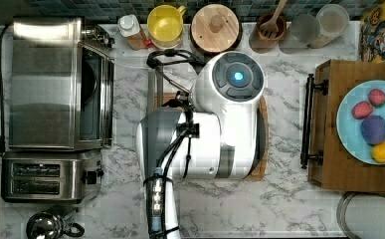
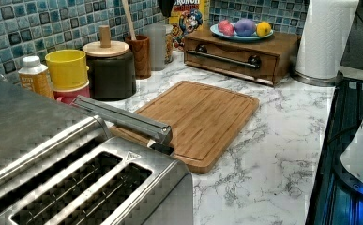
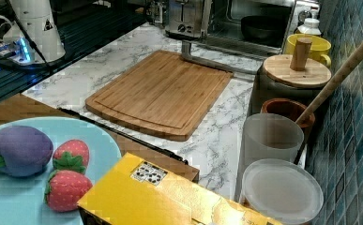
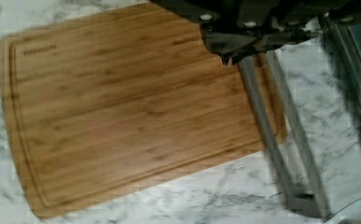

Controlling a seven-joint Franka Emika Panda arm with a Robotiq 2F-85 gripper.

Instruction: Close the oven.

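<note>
Beside the rectangular bamboo cutting board (image 4: pixel 136 112), the boxy brushed-steel toaster oven (image 1: pixel 55 82) stands with its glass door dropped flat, long bar handle (image 4: pixel 267 140) over the board's edge. My pincer (image 4: pixel 243 46) hangs just above that handle; it is closed. I judge this the approach: next I get under the handle and lift.

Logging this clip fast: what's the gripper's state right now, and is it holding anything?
Gripper: closed; it sits above the oven door handle, with no grasp visible.
</note>
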